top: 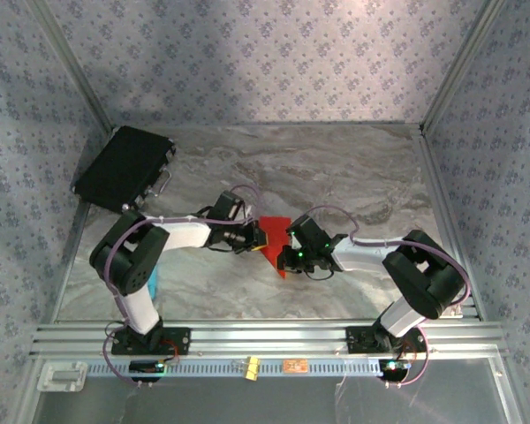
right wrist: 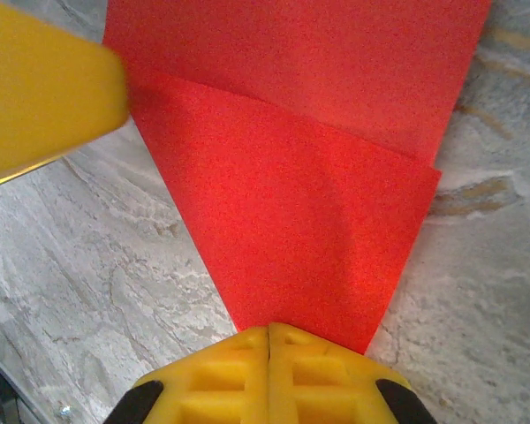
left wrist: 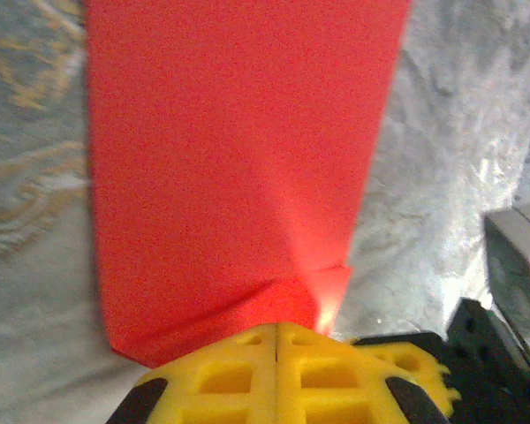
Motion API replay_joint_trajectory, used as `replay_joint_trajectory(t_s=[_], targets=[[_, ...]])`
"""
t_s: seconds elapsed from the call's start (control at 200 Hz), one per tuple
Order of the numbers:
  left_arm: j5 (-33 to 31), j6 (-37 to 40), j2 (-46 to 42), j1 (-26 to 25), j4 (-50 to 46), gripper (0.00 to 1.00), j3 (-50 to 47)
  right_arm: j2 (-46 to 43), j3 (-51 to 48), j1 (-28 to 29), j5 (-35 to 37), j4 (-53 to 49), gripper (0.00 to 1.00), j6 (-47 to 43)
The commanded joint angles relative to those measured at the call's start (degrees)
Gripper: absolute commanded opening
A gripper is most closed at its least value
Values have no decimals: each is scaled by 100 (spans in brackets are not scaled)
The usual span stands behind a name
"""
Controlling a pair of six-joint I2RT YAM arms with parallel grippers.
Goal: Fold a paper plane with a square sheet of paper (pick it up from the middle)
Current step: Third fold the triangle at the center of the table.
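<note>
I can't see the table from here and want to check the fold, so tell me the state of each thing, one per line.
Paper: partly folded, one layer lapped over another, pinched from one side.
Left gripper: shut and empty, just above the paper's edge.
Right gripper: shut on the paper's pointed corner.
Case: lying in the far left corner, apart from both arms.

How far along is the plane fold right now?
Done: the red sheet carries at least one diagonal flap folded over it. In hand: the left gripper and the right gripper are both shut at the paper's edges, the right one apparently pinching, the left one empty. Left: it is not yet a narrow pointed dart, so more folds remain.
</note>
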Motion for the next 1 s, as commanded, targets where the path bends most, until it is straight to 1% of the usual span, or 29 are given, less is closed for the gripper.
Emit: replay_joint_trajectory(t_s=[0.0, 0.18, 0.305, 0.405, 0.54, 0.64, 0.735, 0.879, 0.994], targets=[[-81, -40, 261, 124, 85, 6, 20, 170, -186, -18, 379, -845, 0, -90], [-339, 155, 411, 463, -418, 6, 116, 194, -197, -29, 352, -826, 0, -122], [-305, 284, 371, 660, -544, 6, 131, 188, -197, -41, 332, -807, 0, -150], [-239, 349, 231, 685, -645, 6, 203, 196, -181, -45, 319, -802, 0, -167], [-264, 358, -174, 588, -693, 7, 249, 199, -171, -68, 285, -781, 0, -213], [-425, 392, -424, 460, -724, 8, 245, 200, -143, -93, 238, -819, 0, -278], [-361, 429, -545, 277, -608, 9, 227, 156, -136, -121, 242, -871, 0, -302], [-110, 456, -359, 1, -368, 9, 244, 112, -133, -164, 237, -895, 0, -321], [113, 517, 35, -45, -366, 7, 382, 87, -137, -175, 231, -897, 0, -326]])
